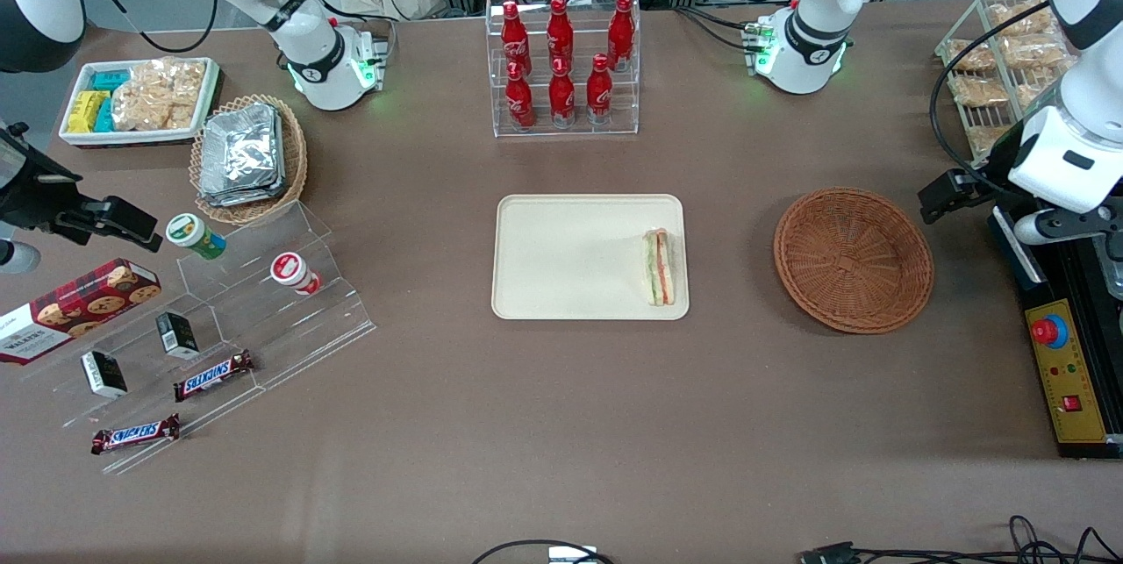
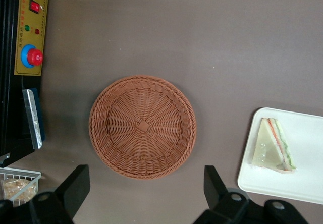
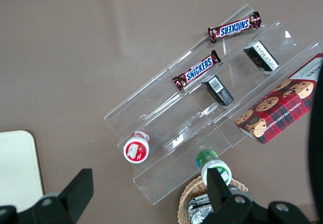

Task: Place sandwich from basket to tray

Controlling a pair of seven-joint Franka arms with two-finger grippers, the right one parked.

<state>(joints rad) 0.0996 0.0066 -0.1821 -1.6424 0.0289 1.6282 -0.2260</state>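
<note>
One sandwich [image 1: 661,267] lies on tray [image 1: 590,255], at edge nearest basket [image 1: 853,259]; basket empty. Gripper [image 2: 146,191] hangs above basket, fingers wide apart, holding nothing. Sandwich looks light, soft, wrap slippery; grip gently across flat bread faces.

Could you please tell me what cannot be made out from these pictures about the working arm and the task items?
- Gripper: open over the basket; the frame edge cuts off its base.
- Sandwich on the tray: filling too small to identify.
</note>
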